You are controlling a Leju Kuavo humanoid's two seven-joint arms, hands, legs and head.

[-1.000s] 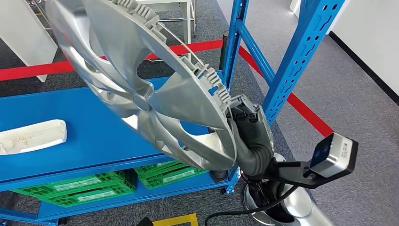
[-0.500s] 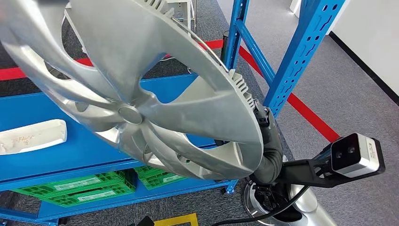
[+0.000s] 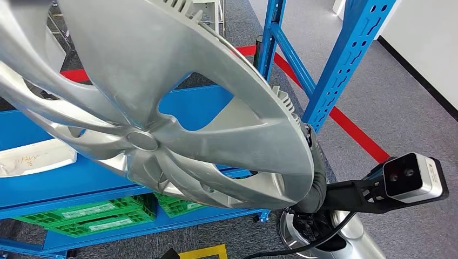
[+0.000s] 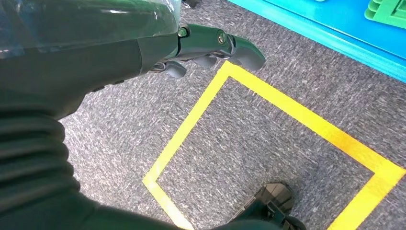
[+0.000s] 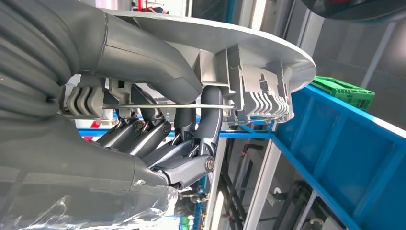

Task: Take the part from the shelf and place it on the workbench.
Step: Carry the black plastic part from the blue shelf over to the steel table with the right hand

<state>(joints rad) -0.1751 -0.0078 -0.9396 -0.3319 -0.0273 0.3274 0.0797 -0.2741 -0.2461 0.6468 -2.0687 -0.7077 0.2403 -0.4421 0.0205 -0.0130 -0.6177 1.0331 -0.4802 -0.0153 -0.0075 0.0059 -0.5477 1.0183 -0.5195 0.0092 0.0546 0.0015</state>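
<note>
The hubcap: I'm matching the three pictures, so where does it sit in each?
Head view: hubcap fills the upper left and centre.
Left wrist view: not in it.
Right wrist view: its rim runs across the top, gripped by the right hand.
Shared landmark: the blue shelf.

You have the wheel cover [image 3: 162, 108] tilted in front of the shelf [image 3: 97, 172], its near edge in the right hand [image 5: 158, 120], thumb on one face, fingers [image 5: 191, 167] on the other. A flat part [image 3: 32, 159] lies on the shelf at your left. Crates [image 3: 92, 213] sit on the level below. The left hand [image 4: 210, 45] hangs over a taped square [image 4: 268, 143] on the floor [image 4: 119, 120].
</note>
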